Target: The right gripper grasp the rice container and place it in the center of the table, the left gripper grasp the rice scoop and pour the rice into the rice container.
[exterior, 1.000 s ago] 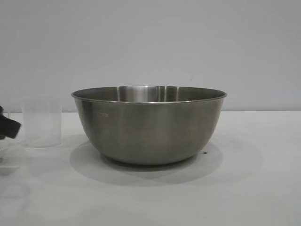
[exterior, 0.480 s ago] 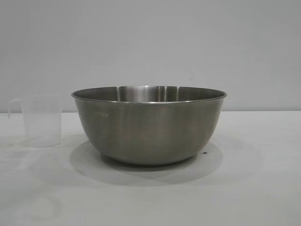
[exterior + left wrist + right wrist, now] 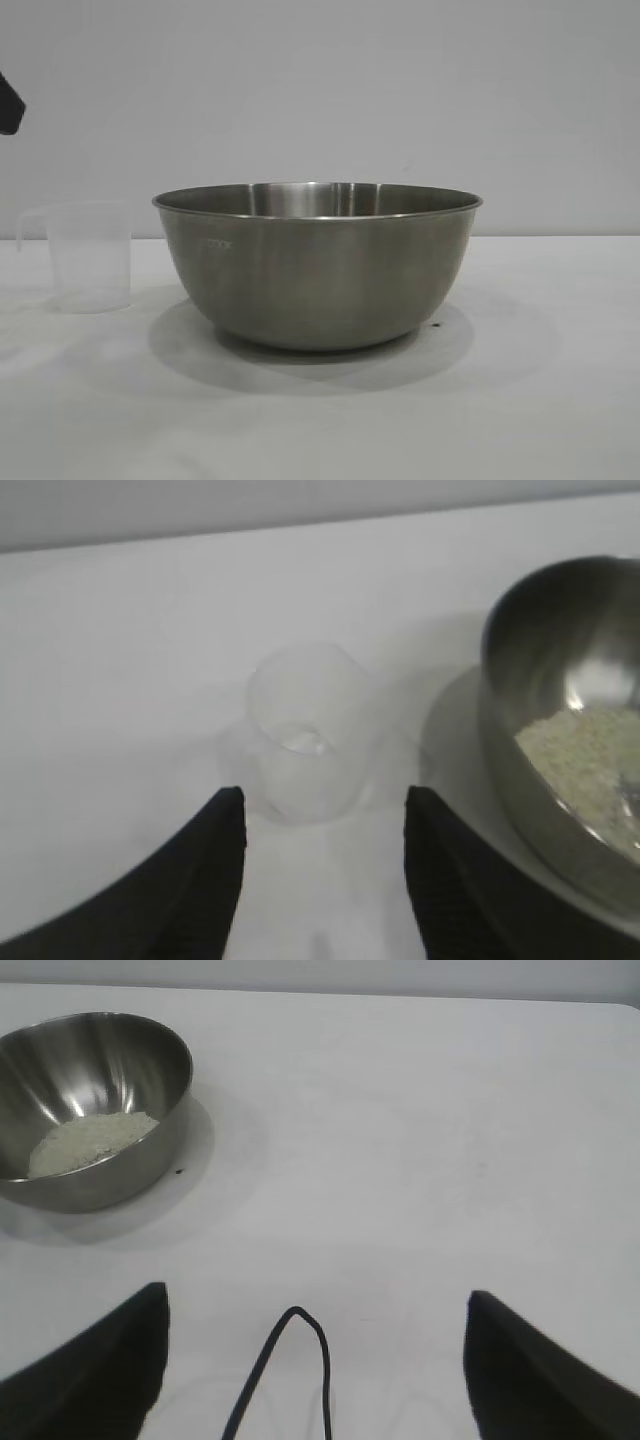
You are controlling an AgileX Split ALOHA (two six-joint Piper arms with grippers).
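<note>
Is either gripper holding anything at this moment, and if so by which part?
Nothing is held. The left gripper is open above the empty rice scoop, which stands on the table. The right gripper is open over bare table.

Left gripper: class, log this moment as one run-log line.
left gripper open, empty | rice scoop upright on table | rice in rice container

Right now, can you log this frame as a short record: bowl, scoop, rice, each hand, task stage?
rice container: upright, mid-table
rice: pale heap inside the container
rice scoop: upright on the table beside the container, apart from it, looks empty
left hand: open, raised over the scoop, holding nothing
right hand: open, empty, well away from the container
stage: rice poured, scoop set down
</note>
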